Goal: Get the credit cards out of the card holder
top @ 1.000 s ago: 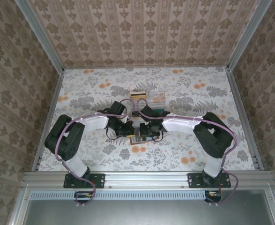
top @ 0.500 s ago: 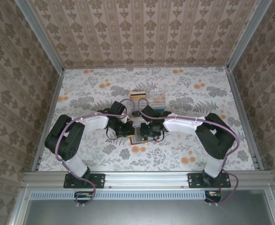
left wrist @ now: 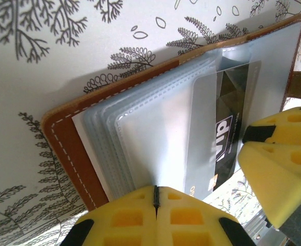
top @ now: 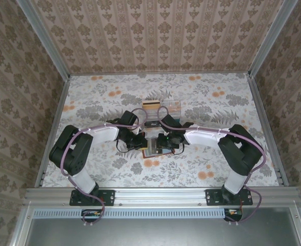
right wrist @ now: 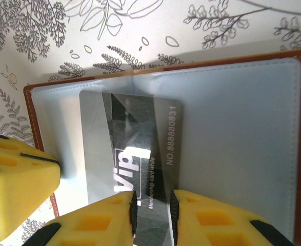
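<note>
The reddish-brown card holder (top: 151, 151) lies open on the floral table between both grippers. Its leather rim (left wrist: 68, 148) frames a stack of clear blue-grey sleeves (right wrist: 232, 138). A dark VIP card (right wrist: 140, 128) sticks partway out of one sleeve, its corner over the table (left wrist: 212, 187). My left gripper (left wrist: 155, 197) is shut, its tips resting on the sleeves at the holder's edge. My right gripper (right wrist: 153, 215) is narrowly open, with its fingertips on the face of the VIP card. The right gripper's fingers (left wrist: 278, 169) also show beside the card.
A card with a dark stripe (top: 151, 105) and a clear plastic box (top: 173, 107) lie just beyond the holder. Patterned walls with metal rails (top: 55, 118) enclose the table on three sides. Both forearms crowd the table's middle.
The right arm's elbow has swung to the right and its wrist has turned over the holder. The left arm has stayed in place.
</note>
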### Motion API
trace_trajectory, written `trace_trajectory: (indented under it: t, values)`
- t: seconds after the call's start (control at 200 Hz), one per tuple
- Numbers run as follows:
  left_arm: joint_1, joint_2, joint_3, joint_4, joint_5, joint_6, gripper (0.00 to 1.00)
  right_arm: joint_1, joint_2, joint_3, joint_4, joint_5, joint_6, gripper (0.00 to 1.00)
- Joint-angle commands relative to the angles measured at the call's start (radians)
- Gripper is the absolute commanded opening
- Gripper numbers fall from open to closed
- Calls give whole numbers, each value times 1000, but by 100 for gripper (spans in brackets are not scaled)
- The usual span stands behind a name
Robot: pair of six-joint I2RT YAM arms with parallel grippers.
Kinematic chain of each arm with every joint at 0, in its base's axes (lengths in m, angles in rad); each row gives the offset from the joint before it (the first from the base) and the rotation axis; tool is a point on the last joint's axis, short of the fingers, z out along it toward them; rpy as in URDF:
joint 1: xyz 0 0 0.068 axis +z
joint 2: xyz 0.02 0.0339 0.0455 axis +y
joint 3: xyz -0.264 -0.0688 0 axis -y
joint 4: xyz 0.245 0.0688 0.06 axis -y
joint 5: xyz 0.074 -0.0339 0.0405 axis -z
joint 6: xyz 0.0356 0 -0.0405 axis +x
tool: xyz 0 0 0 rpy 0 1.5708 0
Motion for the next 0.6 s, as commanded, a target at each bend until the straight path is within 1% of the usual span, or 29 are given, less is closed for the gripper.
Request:
trace_trajectory:
  t: [0.0,0.15,0.355,0.595]
  values:
    - [-6,41,-17,-61,-45,26,0,-12,-50,-4,-23,-1,-7,28]
    - [-7,43,-12,-60,-43,30,0,-34,-51,-35,12,-40,9,29]
    - [-9,45,-12,-62,-43,30,0,-40,-4,-55,70,-104,25,29]
    - [-12,50,-10,-61,-42,29,0,-41,22,-49,90,-125,33,29]
